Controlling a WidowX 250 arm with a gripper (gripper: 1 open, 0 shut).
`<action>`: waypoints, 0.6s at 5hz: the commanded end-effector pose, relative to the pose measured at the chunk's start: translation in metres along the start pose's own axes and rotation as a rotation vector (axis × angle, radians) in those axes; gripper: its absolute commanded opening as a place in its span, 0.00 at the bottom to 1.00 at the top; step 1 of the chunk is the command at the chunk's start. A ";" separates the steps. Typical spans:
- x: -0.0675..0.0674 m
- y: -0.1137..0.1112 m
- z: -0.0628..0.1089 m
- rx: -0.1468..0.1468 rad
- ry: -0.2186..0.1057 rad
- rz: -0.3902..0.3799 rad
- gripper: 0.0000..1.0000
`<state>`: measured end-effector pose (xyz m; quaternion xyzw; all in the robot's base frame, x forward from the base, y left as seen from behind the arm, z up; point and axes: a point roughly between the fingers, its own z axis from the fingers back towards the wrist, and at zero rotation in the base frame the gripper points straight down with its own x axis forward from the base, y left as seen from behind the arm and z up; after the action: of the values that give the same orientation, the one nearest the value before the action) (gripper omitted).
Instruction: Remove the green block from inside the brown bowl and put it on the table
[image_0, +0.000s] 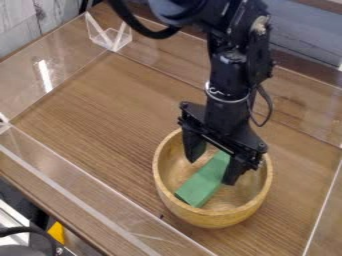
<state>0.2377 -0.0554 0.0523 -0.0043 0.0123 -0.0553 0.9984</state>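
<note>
The green block (205, 185) lies flat and slanted inside the brown bowl (181, 205), which rests on the table (107, 110) at the lower right. My black gripper (221, 165) points straight down into the bowl, open, with its fingers (198, 148) straddling the upper end of the block. The jaws stand apart on either side of the block and are not closed on it. The block's far end is partly hidden behind the fingers.
Clear acrylic walls (54, 55) enclose the tabletop. A small clear triangular stand (111, 35) sits at the back left corner. The black arm (234, 50) rises from the bowl toward the top of the view.
</note>
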 end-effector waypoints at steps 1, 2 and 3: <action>0.006 0.002 0.014 -0.007 -0.064 0.012 1.00; 0.006 0.002 0.015 -0.009 -0.071 0.015 1.00; 0.006 0.003 0.016 -0.011 -0.077 0.018 1.00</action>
<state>0.2407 -0.0557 0.0584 -0.0097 -0.0054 -0.0504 0.9987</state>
